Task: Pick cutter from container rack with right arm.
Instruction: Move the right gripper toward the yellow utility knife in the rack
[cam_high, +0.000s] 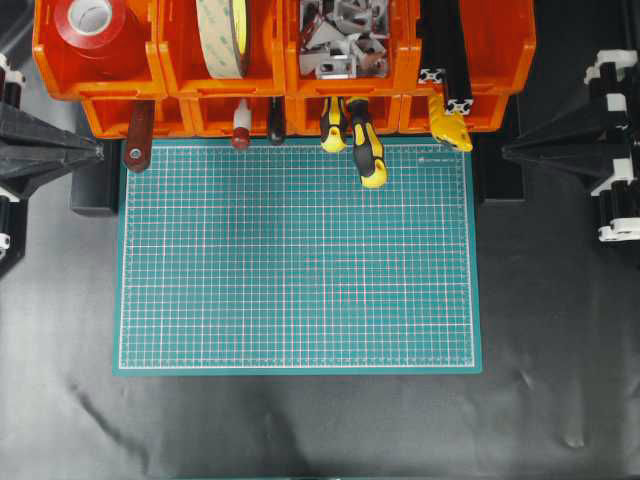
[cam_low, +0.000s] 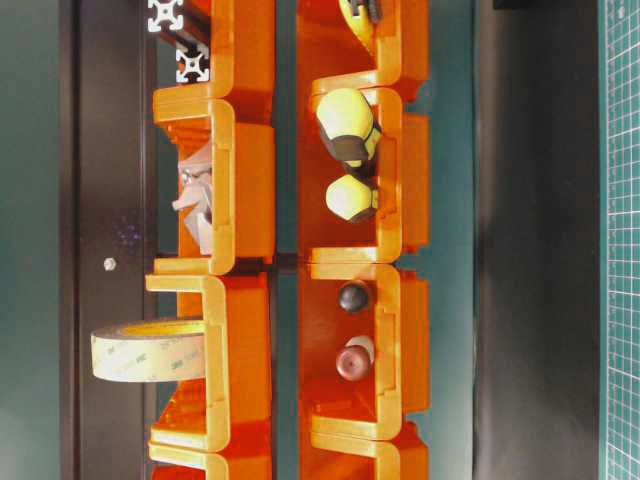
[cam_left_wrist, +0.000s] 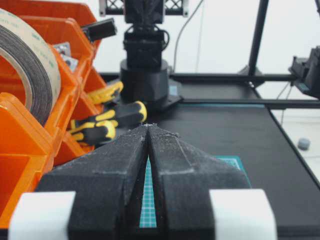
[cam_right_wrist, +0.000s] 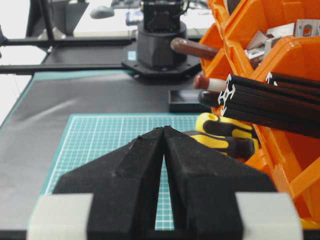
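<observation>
On the black table, the cutter (cam_high: 450, 122) pokes from the container rack (cam_high: 500, 60), well apart from the empty, pressed-together right pincer (cam_right_wrist: 164, 128).

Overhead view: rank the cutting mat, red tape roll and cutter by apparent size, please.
1. cutting mat, by far largest.
2. red tape roll.
3. cutter, only its yellow end showing beyond the container rack.

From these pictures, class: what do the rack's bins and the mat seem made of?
Container rack bins: likely moulded plastic, glossy orange, with rounded rims that catch highlights. Cutting mat: probably matte vinyl or rubber, flat green with a printed white grid.
</observation>
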